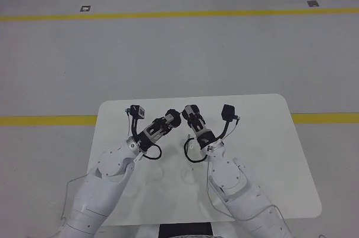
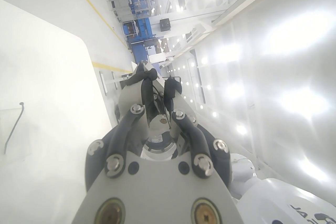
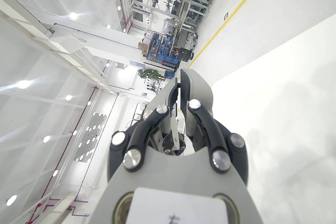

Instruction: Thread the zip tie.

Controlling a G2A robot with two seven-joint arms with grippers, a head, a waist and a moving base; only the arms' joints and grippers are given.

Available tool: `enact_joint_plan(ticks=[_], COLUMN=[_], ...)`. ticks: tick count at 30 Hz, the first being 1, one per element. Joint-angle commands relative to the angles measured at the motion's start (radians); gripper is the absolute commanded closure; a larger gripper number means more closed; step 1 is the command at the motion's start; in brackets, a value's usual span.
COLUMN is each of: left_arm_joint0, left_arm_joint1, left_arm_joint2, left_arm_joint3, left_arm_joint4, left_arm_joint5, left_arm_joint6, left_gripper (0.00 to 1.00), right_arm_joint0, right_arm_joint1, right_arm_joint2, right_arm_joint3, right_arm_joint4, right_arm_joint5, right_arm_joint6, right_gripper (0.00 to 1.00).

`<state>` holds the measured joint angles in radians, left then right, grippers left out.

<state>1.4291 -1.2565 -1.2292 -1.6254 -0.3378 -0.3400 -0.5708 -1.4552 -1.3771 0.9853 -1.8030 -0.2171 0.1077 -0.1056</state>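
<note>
1. Two grippers of mine are raised over the white table, around its middle, and they point toward each other. In the top view my left gripper and my right gripper are very near, tip facing tip, but I cannot tell if they touch.
2. My left gripper has its jaws a little apart. There is a narrow gap between the two black pads. A thin dark line runs down in this gap, and I cannot tell what it is.
3. My right gripper has its jaws together. The ribbed pads are almost face to face, with only a slit between them, and I cannot make out anything clamped in that slit.
4. The zip tie lies flat on the table, well apart from my left gripper. It is a thin grey strip, slightly curved, with its small head at one end. Neither gripper touches it. A faint rectangular outline shows on the table around it, and I cannot tell what that is.
5. Beyond the table is the pale floor, with a yellow line running across it at each side of the table.
</note>
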Motion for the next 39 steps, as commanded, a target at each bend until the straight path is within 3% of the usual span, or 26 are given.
enact_joint_plan(ticks=[1,10,11,35,36,37,39], left_arm_joint0=[0.000,0.000,0.001,0.015,0.014,0.014,0.014], left_arm_joint1=[-0.002,-0.010,-0.010,-0.027,-0.028,-0.028,-0.030], left_arm_joint2=[-0.002,-0.011,-0.012,-0.033,-0.033,-0.033,-0.034], left_arm_joint3=[0.003,0.006,0.006,0.001,0.001,0.001,0.002], left_arm_joint4=[0.002,0.019,0.020,0.035,0.036,0.036,0.036], left_arm_joint5=[0.000,0.000,0.000,0.000,0.000,0.000,0.000], left_arm_joint6=[-0.003,-0.013,-0.013,-0.029,-0.030,-0.030,-0.031], left_gripper=[0.90,0.96,1.00,1.00,0.98,0.83,0.78], right_arm_joint0=[-0.003,-0.015,-0.017,-0.037,-0.037,-0.038,-0.039], right_arm_joint1=[-0.001,-0.004,-0.005,-0.016,-0.016,-0.017,-0.017], right_arm_joint2=[0.000,0.006,0.006,0.014,0.014,0.015,0.016], right_arm_joint3=[-0.001,-0.008,-0.009,-0.021,-0.021,-0.021,-0.022], right_arm_joint4=[-0.004,-0.018,-0.019,-0.045,-0.046,-0.047,-0.050], right_arm_joint5=[0.000,0.000,0.000,-0.025,-0.028,-0.029,-0.030], right_arm_joint6=[0.002,0.012,0.013,0.014,0.016,0.017,0.019], right_gripper=[1.00,1.00,1.00,1.00,1.00,1.00,1.00])
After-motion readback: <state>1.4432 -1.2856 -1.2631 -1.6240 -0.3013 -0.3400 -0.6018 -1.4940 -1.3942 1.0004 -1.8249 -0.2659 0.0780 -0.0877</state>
